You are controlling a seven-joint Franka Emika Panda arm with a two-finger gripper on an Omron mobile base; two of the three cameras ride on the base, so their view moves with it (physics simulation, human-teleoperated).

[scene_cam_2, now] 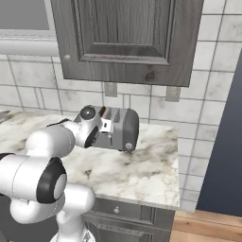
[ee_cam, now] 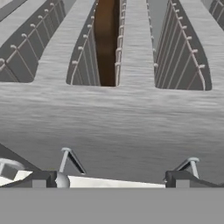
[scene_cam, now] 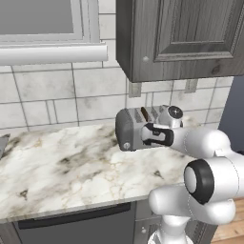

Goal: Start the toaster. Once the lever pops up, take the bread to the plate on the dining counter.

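Note:
The grey metal toaster (scene_cam: 133, 125) stands at the back of the marble worktop, against the tiled wall. The bread (ee_cam: 106, 41), a dark-brown slice, sits down in one of its slots and shows as a brown strip (scene_cam: 144, 114) from the base. My gripper (scene_cam: 149, 135) is pressed close to the toaster's (scene_cam_2: 124, 126) front face, just below its top edge. In the hand view the gripper (ee_cam: 111, 179) is open, its fingertips (ee_cam: 40, 179) wide apart with nothing between them. Two small levers (ee_cam: 66, 154) stick out just above the fingertips. The plate and the dining counter are out of view.
A dark wall cabinet (scene_cam: 181, 38) hangs low over the toaster. The marble worktop (scene_cam: 62, 167) stretches left with open room; its right end (scene_cam_2: 175, 189) stops short of a dark wall. Two wall outlets (scene_cam_2: 111, 89) sit behind the toaster, and a window sill (scene_cam: 52, 52) is at upper left.

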